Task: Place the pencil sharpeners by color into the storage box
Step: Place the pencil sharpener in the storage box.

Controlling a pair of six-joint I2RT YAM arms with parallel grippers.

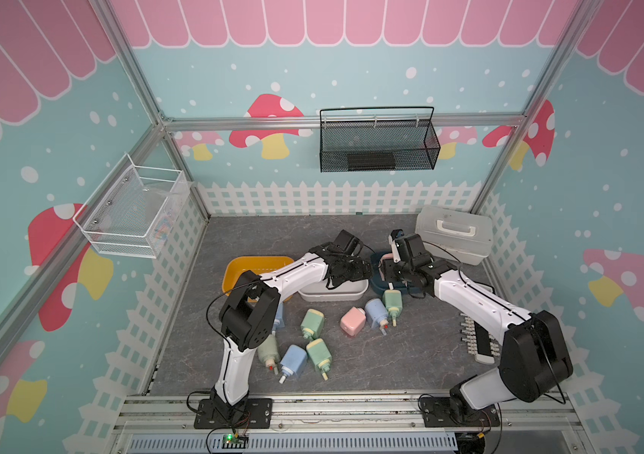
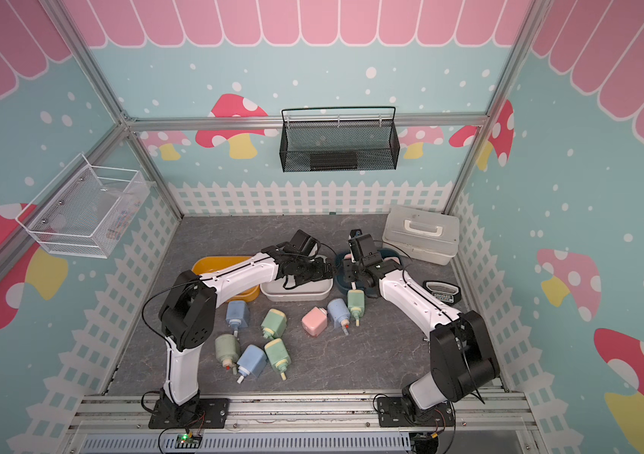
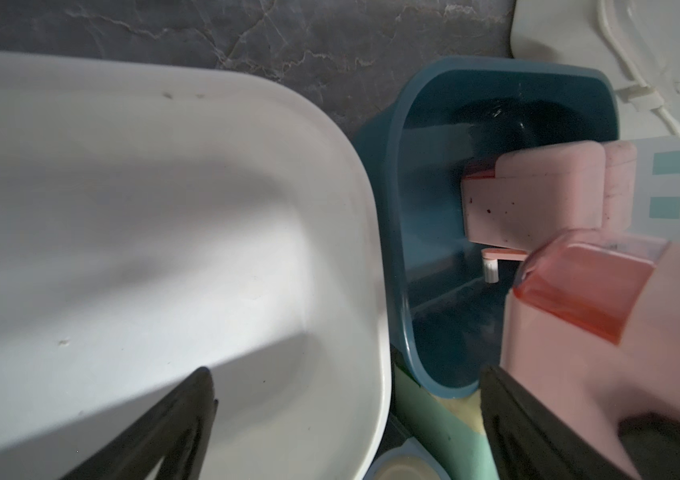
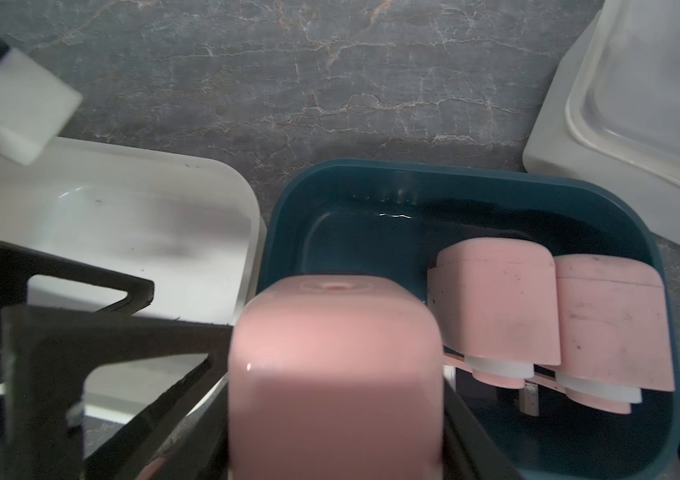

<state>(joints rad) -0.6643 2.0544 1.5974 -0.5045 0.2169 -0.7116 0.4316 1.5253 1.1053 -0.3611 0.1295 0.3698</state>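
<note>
Gripping a pink sharpener (image 4: pixel 334 332) in the right claw (image 4: pixel 334 415), just above the bare side of the blue bin (image 4: pixel 413 170), beside two pink ones (image 4: pixel 496 307) lying inside, with the left claw (image 3: pixel 346 374) wide open and empty over the white bin (image 3: pixel 371 249).

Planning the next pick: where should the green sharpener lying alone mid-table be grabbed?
Grip the green sharpener across its boxy body's two long sides, coming straight down. It lies flat, stub end toward the robot, with bare table on both flanks.
</note>
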